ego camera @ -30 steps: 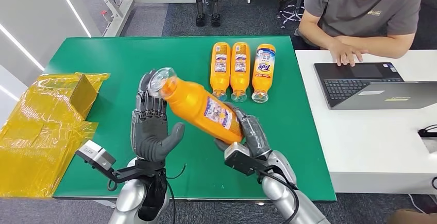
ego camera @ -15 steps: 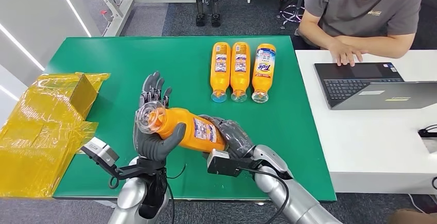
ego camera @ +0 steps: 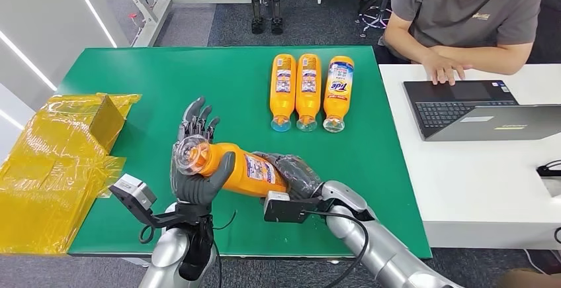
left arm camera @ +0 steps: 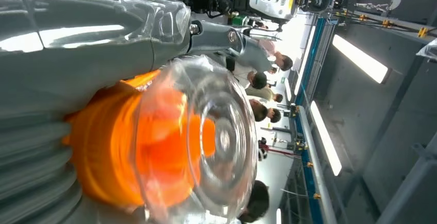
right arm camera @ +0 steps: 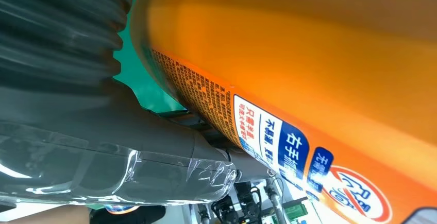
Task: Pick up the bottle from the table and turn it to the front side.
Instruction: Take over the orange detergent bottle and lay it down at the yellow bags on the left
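now | orange bottle [ego camera: 241, 167] grasped by right hand's fingers, left hand [ego camera: 193, 169] closing on it | "tide" label on a far bottle [ego camera: 338, 93]

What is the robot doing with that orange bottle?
The robot is holding an orange bottle sideways above the green table. Its right robot hand grips the bottom end, and its left robot hand cups the clear cap end. Three more orange bottles lie in a row farther back. A person sits at a laptop nearby.
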